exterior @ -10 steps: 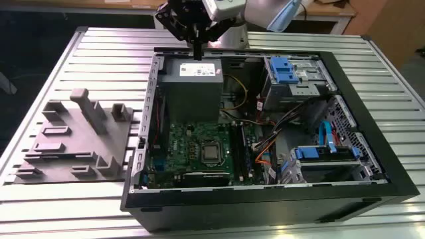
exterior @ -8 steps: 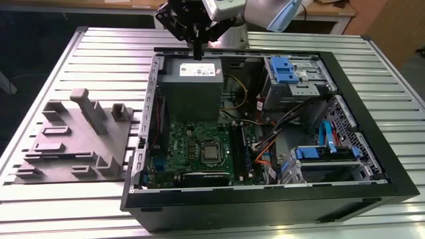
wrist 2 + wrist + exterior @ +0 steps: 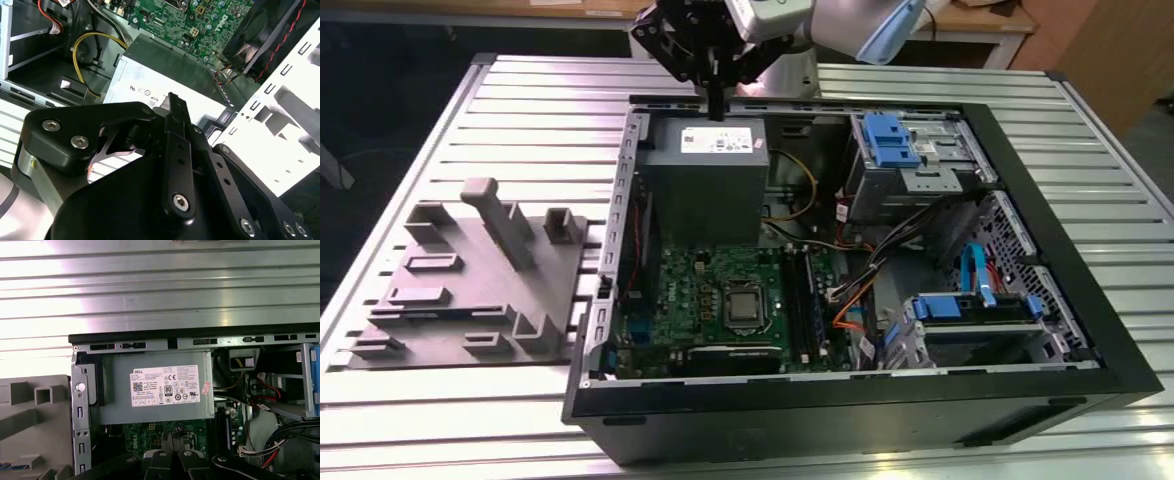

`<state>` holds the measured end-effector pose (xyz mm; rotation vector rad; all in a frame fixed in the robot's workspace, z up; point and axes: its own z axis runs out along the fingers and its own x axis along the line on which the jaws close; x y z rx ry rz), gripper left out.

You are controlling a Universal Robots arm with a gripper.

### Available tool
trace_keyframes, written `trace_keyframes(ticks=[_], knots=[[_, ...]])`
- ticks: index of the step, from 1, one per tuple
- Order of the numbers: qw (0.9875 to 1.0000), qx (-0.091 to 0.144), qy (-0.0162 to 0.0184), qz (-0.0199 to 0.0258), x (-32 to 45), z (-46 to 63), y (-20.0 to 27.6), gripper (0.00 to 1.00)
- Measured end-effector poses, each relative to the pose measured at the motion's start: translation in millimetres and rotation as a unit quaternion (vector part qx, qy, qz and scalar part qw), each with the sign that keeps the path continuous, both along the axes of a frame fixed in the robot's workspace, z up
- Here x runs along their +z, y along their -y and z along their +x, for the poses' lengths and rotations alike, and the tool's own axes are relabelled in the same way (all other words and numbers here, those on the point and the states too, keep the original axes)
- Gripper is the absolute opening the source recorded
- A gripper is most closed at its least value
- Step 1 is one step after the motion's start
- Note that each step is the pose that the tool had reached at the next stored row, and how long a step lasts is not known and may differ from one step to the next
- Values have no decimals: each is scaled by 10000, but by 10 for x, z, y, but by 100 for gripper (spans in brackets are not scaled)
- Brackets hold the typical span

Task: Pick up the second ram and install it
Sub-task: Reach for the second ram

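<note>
Black tower computer case lies on its side on the ribbed silver aluminium counter, side panel off, interior facing up.

Black multi-link gripper hangs over the case's far wall, above the far edge of the grey metal power supply box. Jaws clenched into one thin point, nothing seen between them. Open air on all sides of the gripper; a bare strip of counter runs beyond the far wall.

Inside the case, room is tight. The power supply sits hard against the wall on the exterior view's left. A metal drive cage with blue tabs fills the far corner on the exterior view's right. Black and orange cables cross between.

Second ram, a long thin dark green-blue circuit-board strip, sits in the long slot of the grey fixture beside the case. It is well apart from the gripper.

Grey moulded fixture rests on the counter just beside the case, on the exterior view's left. Brown wooden furniture stands behind the counter.
</note>
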<state>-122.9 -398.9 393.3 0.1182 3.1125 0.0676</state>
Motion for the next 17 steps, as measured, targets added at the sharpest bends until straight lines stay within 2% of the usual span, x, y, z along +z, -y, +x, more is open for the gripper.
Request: trace_keyframes(ticks=[7, 17], knots=[[10000, 1, 1, 0, -1, -65, 0, 10], [10000, 1, 10, 0, -3, -219, 0, 10]])
